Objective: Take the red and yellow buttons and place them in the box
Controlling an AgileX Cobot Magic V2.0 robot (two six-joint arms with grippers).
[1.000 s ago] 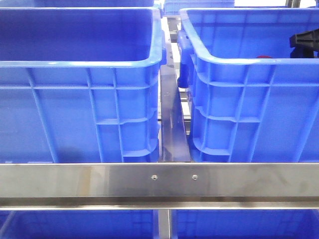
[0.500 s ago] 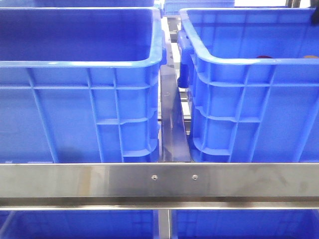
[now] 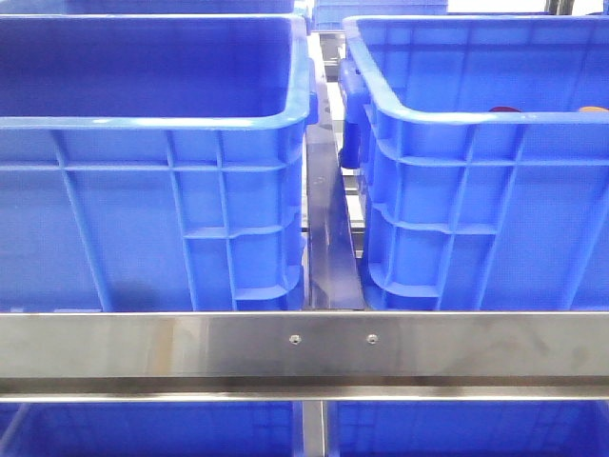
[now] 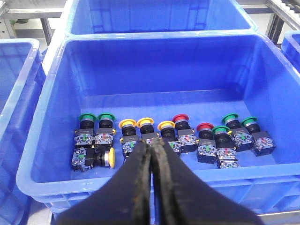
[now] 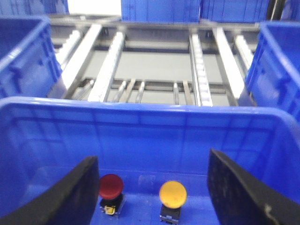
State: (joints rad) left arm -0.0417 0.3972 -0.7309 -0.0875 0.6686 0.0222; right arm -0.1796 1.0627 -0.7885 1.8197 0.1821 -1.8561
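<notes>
We are looking over two big blue crates sitting side by side behind a steel rail (image 3: 304,347), with a narrow metal divider (image 3: 331,238) running between them. In the front view neither arm is showing; only the tops of a red button (image 3: 504,109) and a yellow button (image 3: 592,110) are peeking over the near rim of the right-hand box (image 3: 476,209), toward its right end. From the right wrist we are seeing those same two pieces standing upright on the crate floor, close to the far wall and just apart from each other, with the conveyor rails (image 5: 154,70) lying beyond the far rim. The right gripper (image 5: 154,194) is hanging above them with its fingers (image 5: 70,197) spread wide — the buttons are sitting in the gap, touched by neither finger, so the jaws are released and holding nothing. From the left wrist we are looking down into the left crate (image 4: 51,122), where a row of push-button switches (image 4: 178,136) — green, yellow and red caps on black bodies — is lining up along the floor near the front wall, one yellow-capped unit lying on its side at the left end. The left gripper (image 4: 152,154) is hovering over that row with its fingers (image 4: 136,183) pressed together, clenched on nothing we can see.
</notes>
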